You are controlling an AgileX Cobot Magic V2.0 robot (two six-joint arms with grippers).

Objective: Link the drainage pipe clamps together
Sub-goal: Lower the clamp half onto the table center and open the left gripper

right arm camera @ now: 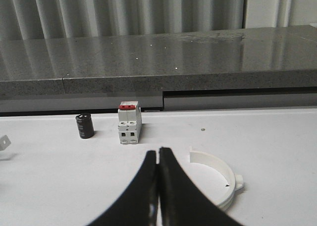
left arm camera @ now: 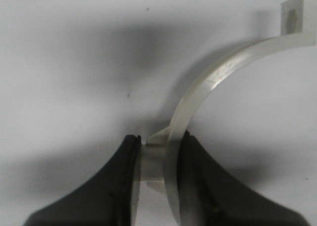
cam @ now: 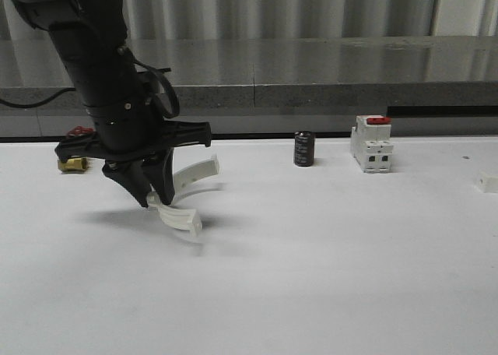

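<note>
My left gripper (cam: 156, 202) hangs just above the white table (cam: 327, 277) at the left, shut on one white drainage pipe clamp (cam: 185, 218). The half-ring curves out to the right of the fingers, with one end raised and one low. In the left wrist view the jaws (left arm camera: 158, 138) pinch the band at a tab, and the clamp (left arm camera: 213, 80) arcs away to an end tab. A second clamp (right arm camera: 220, 170) lies flat on the table just beside my right gripper (right arm camera: 158, 149), which is shut with nothing in it.
A black cylinder (cam: 303, 149) and a white switch with a red top (cam: 371, 143) stand at the back of the table. At the right edge sits one end of the second clamp. A brass fitting (cam: 74, 164) lies behind the left arm. A grey ledge (cam: 311, 67) runs behind.
</note>
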